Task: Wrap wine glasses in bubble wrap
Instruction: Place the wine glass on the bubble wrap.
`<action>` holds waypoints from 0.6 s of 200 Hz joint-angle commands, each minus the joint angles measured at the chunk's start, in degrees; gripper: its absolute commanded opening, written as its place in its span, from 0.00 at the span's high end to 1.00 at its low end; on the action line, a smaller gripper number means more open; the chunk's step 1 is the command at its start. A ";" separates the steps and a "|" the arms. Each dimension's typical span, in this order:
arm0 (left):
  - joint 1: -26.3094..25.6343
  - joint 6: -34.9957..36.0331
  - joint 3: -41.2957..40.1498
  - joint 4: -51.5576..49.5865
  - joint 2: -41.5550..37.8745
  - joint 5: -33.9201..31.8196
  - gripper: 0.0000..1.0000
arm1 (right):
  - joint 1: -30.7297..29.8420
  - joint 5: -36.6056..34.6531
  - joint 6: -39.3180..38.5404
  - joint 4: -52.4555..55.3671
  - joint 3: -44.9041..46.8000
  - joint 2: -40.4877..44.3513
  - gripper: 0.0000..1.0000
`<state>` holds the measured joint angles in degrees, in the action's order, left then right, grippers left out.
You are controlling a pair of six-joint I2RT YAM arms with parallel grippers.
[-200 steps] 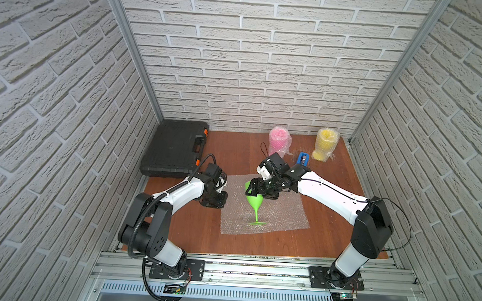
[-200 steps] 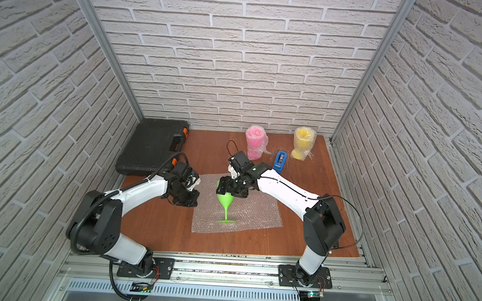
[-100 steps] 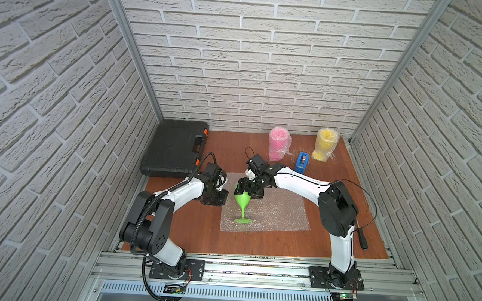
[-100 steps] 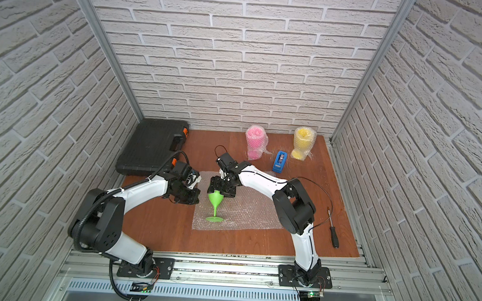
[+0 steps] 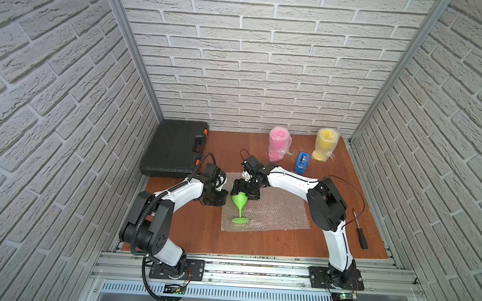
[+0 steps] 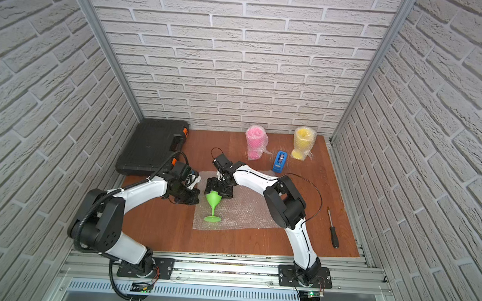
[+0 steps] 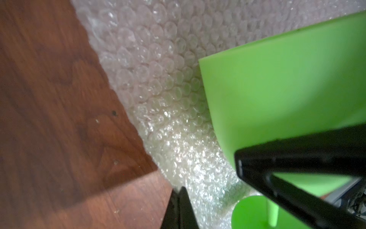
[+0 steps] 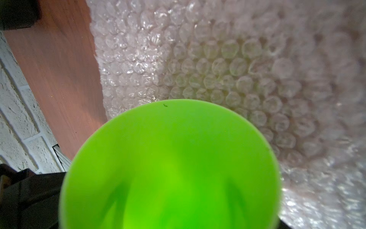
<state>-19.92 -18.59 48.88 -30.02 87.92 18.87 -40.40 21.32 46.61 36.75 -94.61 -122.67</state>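
Observation:
The neon green wine glass [image 5: 239,199] lies on its side on the left part of a flat bubble wrap sheet [image 5: 276,215], seen in both top views [image 6: 213,200]. My right gripper [image 5: 244,191] straddles its bowl from behind. The bowl [image 8: 170,168] hides the fingers in the right wrist view, so contact does not show. My left gripper [image 7: 181,191] is shut, its tips resting at the sheet's left edge [image 5: 221,199]. The pink wine glass [image 5: 278,143] and the yellow wine glass [image 5: 325,145] stand at the back, each rolled in bubble wrap.
A black tool case [image 5: 176,147] lies at the back left, close behind my left arm. A blue tape dispenser [image 5: 301,163] stands between the wrapped glasses. A screwdriver [image 5: 360,231] lies near the right edge of the wooden table [image 5: 190,233].
My right arm carried the green wine glass leftward over the sheet, and its elbow folded in. In the last half second the glass barely shifted. The left arm stayed put.

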 commanded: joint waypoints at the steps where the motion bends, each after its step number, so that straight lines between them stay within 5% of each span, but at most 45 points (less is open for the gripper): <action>1: 0.31 0.31 0.77 -0.12 -1.15 1.25 1.00 | 0.90 -0.77 -1.29 2.07 -1.11 6.78 0.10; 52: 0.27 0.07 2.75 -1.59 -2.53 1.92 1.00 | 5.11 -3.34 -5.04 6.08 5.45 17.08 0.13; 89: 0.11 -0.96 3.96 -1.84 -4.44 2.86 1.00 | 8.25 -3.60 -8.20 6.60 12.95 15.97 0.64; 120: -1.49 -1.27 6.12 -3.08 -5.65 2.98 1.00 | 9.27 -3.25 -9.52 4.29 14.95 13.03 0.79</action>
<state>-20.23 -19.35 52.18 -31.59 84.03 20.93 -31.22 17.82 39.44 41.56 -81.47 -107.57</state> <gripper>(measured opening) 0.046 0.239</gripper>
